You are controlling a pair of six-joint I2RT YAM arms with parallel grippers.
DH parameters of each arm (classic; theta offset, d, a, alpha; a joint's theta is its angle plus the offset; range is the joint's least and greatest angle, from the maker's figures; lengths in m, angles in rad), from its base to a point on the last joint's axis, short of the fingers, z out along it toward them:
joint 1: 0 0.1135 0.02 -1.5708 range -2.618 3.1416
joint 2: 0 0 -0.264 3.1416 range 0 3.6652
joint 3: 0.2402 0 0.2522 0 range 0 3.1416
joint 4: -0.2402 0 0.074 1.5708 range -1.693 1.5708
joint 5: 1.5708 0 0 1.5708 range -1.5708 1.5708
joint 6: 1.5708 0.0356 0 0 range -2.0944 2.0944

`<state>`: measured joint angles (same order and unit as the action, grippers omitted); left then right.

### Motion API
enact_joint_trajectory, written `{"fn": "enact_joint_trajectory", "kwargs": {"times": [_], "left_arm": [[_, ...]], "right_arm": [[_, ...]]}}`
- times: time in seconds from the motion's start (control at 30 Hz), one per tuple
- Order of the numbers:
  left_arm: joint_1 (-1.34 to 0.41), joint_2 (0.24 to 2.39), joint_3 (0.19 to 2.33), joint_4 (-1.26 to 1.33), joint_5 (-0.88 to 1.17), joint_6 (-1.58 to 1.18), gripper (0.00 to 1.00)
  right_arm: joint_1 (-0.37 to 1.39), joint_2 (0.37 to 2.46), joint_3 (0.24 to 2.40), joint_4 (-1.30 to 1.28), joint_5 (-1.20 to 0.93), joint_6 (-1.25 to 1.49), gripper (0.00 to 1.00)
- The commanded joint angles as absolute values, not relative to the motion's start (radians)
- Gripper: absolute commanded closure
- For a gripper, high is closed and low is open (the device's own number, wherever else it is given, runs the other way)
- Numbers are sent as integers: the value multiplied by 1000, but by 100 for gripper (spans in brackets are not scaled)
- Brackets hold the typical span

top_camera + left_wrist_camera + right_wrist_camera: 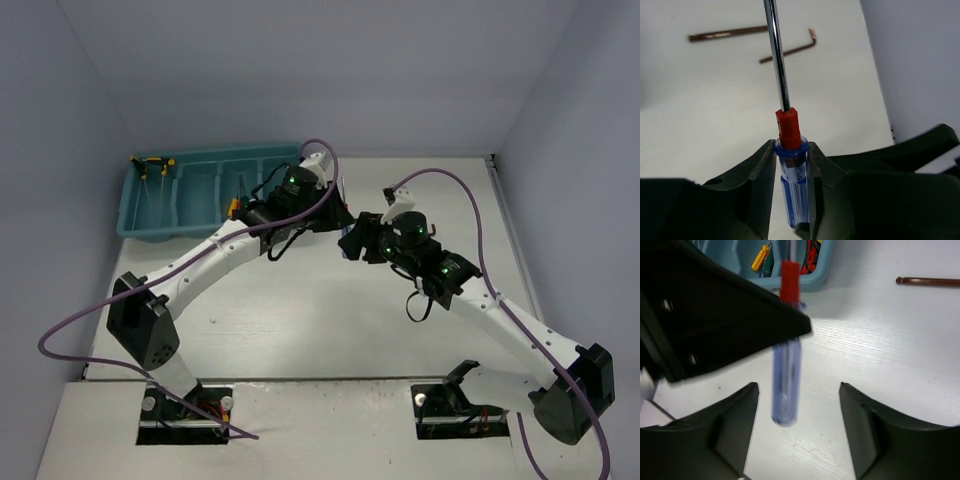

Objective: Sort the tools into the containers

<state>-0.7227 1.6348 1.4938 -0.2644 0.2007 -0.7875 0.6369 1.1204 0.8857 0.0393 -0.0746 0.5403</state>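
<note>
One screwdriver (788, 127), blue-handled with a red collar, was pinched in your left end effector (791, 155). Both fingers (765, 165) pressed on the clear blue handle just below the collar, and the steel shaft ran out away from the wrist camera. It was held off the bench (300, 320).

Your right end effector (797, 392) was spread wide. In its wrist view the butt of the handle hung between the two fingers with a gap on each side, touching neither.

From above, both arms met near the middle of the bench, just right of the tray (196, 200), which sat at the far left. Two yellow-handled tools (152, 165) lay at the far end of its leftmost compartment. The right wrist view showed a corner of the tray behind the held screwdriver, with a yellow handle (760, 257) and a red item (812, 255) inside. You could not tell from that view which compartment held them.

Beyond the shaft, on the bench, lay an L-shaped hex key (790, 50). Near it was a straight brown rod (727, 34), the two not touching.
</note>
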Motion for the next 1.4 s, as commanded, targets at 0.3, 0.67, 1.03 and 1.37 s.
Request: {"fn": "enact_joint_trajectory", "kwargs": {"times": [0.3,0.67,1.03,1.37], "left_arm": [[-256,1865,1935,-678,120,-234,100],[-170,2279,2369,-817,22,-109,58],[-198,2010,2278,-814,77,-122,28],[-375,1605,1922,-813,104,-146,28]], "right_arm": [[637,1049,857,12,87,516,28],[597,1058,834,-169,305,666,32],[300,1449,1017,-206,271,790,39],[182,1812,1227,-207,304,982,48]]}}
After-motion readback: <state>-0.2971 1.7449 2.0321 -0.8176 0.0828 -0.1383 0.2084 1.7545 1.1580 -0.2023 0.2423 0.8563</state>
